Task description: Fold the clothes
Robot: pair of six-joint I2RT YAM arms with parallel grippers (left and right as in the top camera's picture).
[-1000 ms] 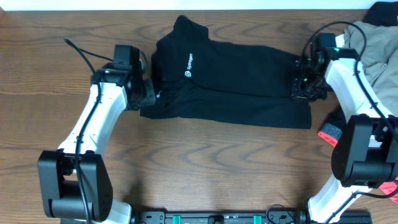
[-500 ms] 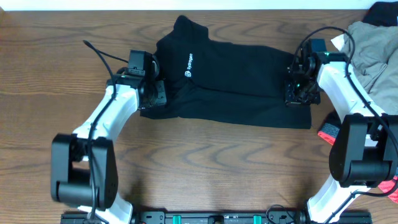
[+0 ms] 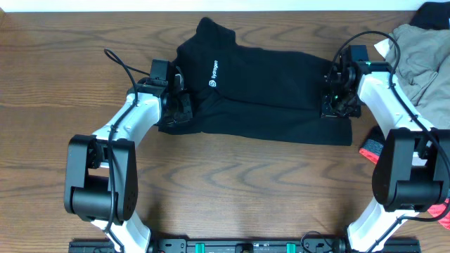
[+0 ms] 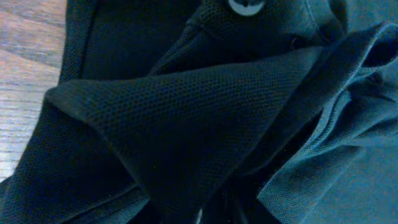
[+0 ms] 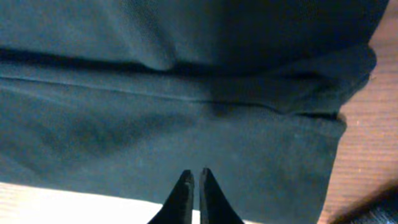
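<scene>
The black short-sleeved shirt (image 3: 267, 98) lies folded lengthwise across the table, with its white logo (image 3: 214, 72) up near the collar end. My left gripper (image 3: 180, 110) sits on the shirt's left edge. In the left wrist view a bunched ridge of black fabric (image 4: 186, 106) rises out of the jaws, and the fingers are buried in it. My right gripper (image 3: 336, 105) is over the shirt's right end. In the right wrist view its fingers (image 5: 193, 176) are pressed together above flat fabric (image 5: 155, 112), with nothing seen between them.
A khaki-grey garment (image 3: 422, 49) is heaped at the back right, with a black one (image 3: 436, 14) behind it. A coral-pink item (image 3: 373, 150) lies by the right arm's base. Bare wooden table (image 3: 232, 183) shows in front of the shirt.
My left gripper has moved right, from beside the shirt onto its left edge, and the fabric there is now bunched. My right gripper shifted slightly left over the right end.
</scene>
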